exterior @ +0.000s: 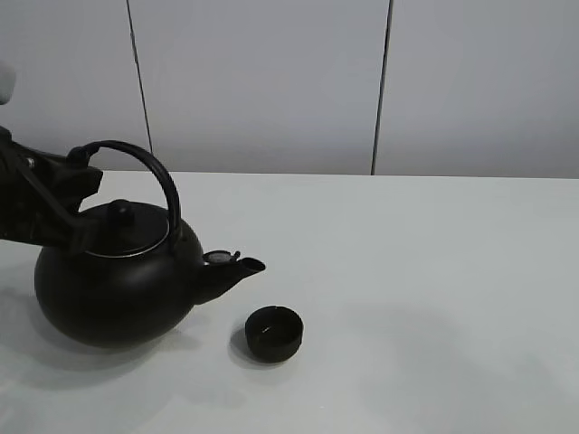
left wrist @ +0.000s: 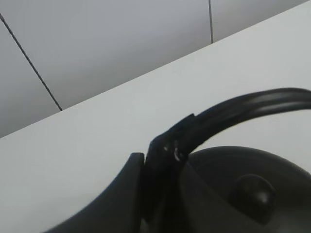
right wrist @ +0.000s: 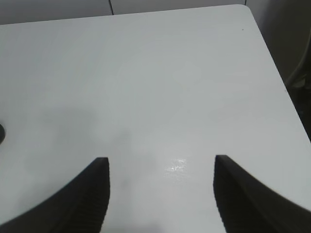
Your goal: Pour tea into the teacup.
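A big black kettle (exterior: 113, 285) with an arched handle (exterior: 154, 167) stands at the left of the white table (exterior: 434, 271), its spout (exterior: 242, 268) pointing right. My left gripper (exterior: 80, 163) is shut on the handle's left end. The left wrist view shows this grip (left wrist: 154, 154) on the handle (left wrist: 243, 109) above the lid knob (left wrist: 252, 194). The small black teacup (exterior: 274, 333) sits on the table just below and right of the spout. No stream of tea shows, and I cannot tell what the cup holds. My right gripper (right wrist: 162, 167) is open and empty over bare table.
Grey wall panels (exterior: 271, 81) rise behind the table's far edge. The table's corner and right edge (right wrist: 272, 63) show in the right wrist view. The right arm is out of the exterior view.
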You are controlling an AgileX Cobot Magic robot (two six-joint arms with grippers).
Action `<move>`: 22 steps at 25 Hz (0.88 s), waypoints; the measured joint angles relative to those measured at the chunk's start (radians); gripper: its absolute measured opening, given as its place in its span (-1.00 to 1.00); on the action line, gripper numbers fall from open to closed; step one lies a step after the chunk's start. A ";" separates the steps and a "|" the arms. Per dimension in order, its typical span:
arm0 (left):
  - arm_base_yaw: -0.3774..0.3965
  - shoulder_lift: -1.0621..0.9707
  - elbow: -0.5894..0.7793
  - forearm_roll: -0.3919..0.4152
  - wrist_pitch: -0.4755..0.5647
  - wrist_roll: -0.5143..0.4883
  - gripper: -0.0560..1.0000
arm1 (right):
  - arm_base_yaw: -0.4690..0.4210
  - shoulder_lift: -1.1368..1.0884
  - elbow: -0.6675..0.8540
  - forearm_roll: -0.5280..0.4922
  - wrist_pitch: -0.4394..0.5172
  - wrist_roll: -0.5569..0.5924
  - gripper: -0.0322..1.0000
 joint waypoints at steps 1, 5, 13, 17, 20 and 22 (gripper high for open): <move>0.000 0.000 0.005 0.000 0.001 0.006 -0.68 | 0.000 0.000 0.000 0.000 0.000 0.000 -0.10; 0.000 0.000 0.013 -0.002 0.005 0.015 -0.68 | 0.000 0.000 0.000 0.000 0.000 0.000 -0.10; 0.000 0.000 0.013 -0.020 0.001 0.015 -0.68 | 0.000 0.000 0.000 0.000 0.000 0.000 -0.10; 0.000 0.000 0.013 -0.023 0.001 0.015 -0.68 | 0.000 0.000 0.000 0.000 0.000 0.000 -0.10; 0.000 0.000 0.013 -0.025 0.001 0.015 -0.68 | 0.000 0.000 0.000 0.000 0.000 0.000 -0.10; 0.000 0.000 0.013 -0.032 0.001 0.015 -0.68 | 0.000 0.000 0.000 0.000 0.000 0.000 -0.10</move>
